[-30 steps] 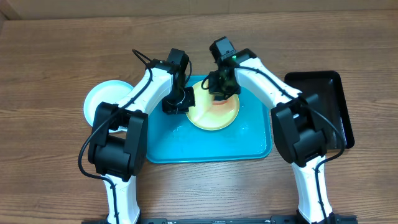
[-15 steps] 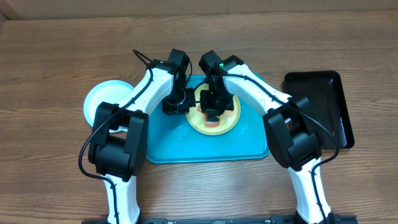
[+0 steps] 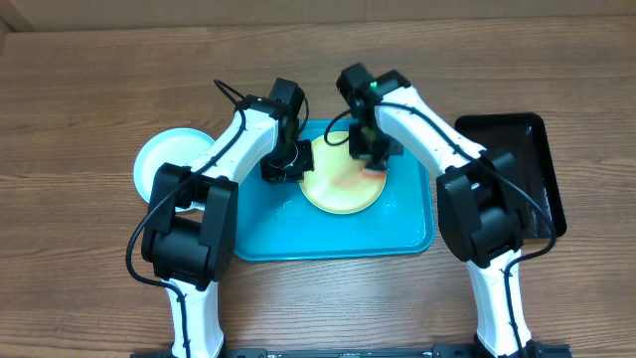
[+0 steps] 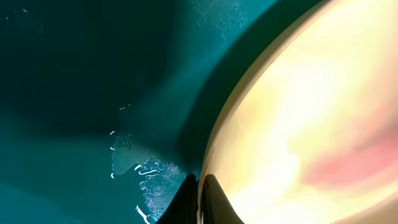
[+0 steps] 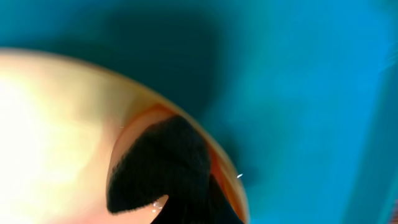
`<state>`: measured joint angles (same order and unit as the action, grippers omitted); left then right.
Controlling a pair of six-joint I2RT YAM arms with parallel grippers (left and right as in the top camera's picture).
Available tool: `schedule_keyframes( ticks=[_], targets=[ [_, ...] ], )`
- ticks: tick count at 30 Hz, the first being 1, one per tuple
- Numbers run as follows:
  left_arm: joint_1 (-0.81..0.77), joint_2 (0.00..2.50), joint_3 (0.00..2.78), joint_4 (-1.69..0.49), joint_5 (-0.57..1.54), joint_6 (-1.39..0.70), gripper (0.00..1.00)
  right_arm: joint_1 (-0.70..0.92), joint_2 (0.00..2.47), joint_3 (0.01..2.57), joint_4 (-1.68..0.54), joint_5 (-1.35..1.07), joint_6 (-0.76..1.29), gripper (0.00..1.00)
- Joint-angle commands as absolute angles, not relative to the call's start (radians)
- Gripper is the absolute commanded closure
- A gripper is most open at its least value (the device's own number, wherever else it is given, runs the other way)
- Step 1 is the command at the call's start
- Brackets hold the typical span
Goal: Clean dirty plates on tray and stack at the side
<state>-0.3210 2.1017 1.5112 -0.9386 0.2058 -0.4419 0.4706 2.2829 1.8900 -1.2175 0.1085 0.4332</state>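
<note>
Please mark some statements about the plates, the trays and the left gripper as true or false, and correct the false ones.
1. A yellow-green plate lies on the teal tray. True.
2. The light blue plate also lies on the teal tray. False: it lies on the table, to the left of the tray.
3. The left gripper pinches the yellow-green plate's rim. True.
4. The black tray stands to the left of the teal tray. False: it stands to its right.

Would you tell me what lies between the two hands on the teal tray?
The yellow plate, seen overhead: left hand at its left rim, right hand at its right.
</note>
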Motion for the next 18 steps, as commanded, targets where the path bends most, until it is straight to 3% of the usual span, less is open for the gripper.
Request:
schedule_keyframes(
  ticks=[1,18],
  targets=[
    [-0.319,2.100,1.501,-0.941,0.173,-0.422,0.96,0.467,2.243,1.998,-1.229,0.147,0.438,0.96],
    [-0.319,2.073,1.502,-0.950,0.103,-0.314,0.96,0.299,1.921,2.082,-1.435,0.066,0.437,0.96]
  ],
)
